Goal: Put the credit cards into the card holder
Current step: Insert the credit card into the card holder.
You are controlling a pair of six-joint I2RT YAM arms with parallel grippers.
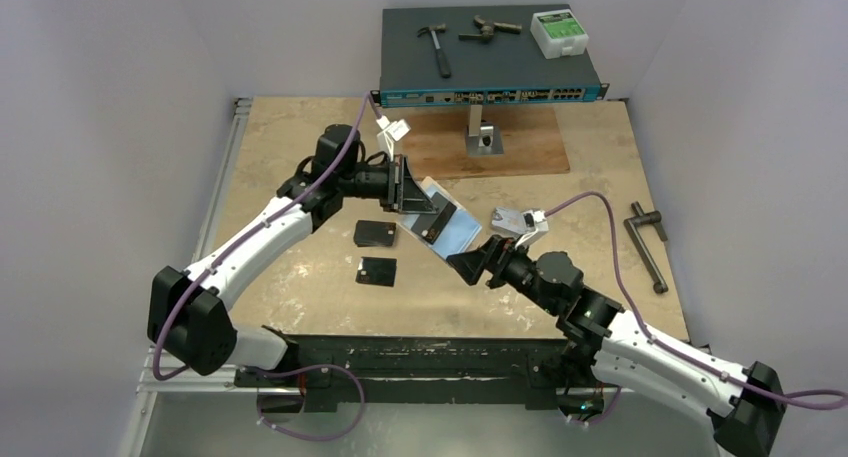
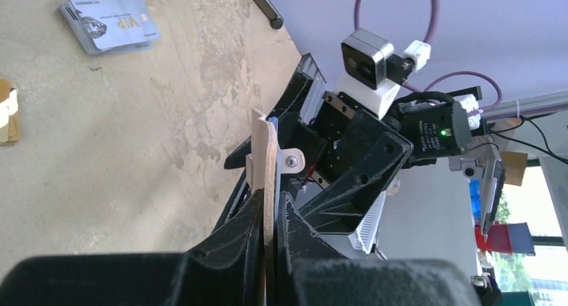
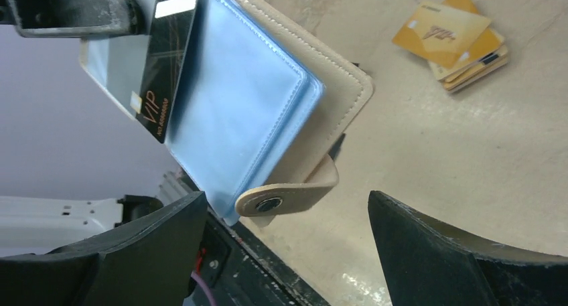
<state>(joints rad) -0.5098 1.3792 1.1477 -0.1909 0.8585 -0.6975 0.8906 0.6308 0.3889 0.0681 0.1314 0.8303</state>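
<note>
1. A mottled tan desk (image 1: pixel 450 307) stands between pale grey walls (image 1: pixel 100 77). A network switch (image 1: pixel 490 82) sits at its far edge, well beyond both tools.
2. The left tool (image 2: pixel 270 209) is clamped on the tan edge of the card holder (image 3: pixel 341 92), holding it open and tilted.
3. The right tool (image 3: pixel 287 205) stands wide and empty, with the open holder just ahead of it.
4. A stack of silvery cards (image 1: pixel 515 222) lies just beside the right tool. The orange cards (image 3: pixel 462 41) lie on the desk beyond the holder.
</note>
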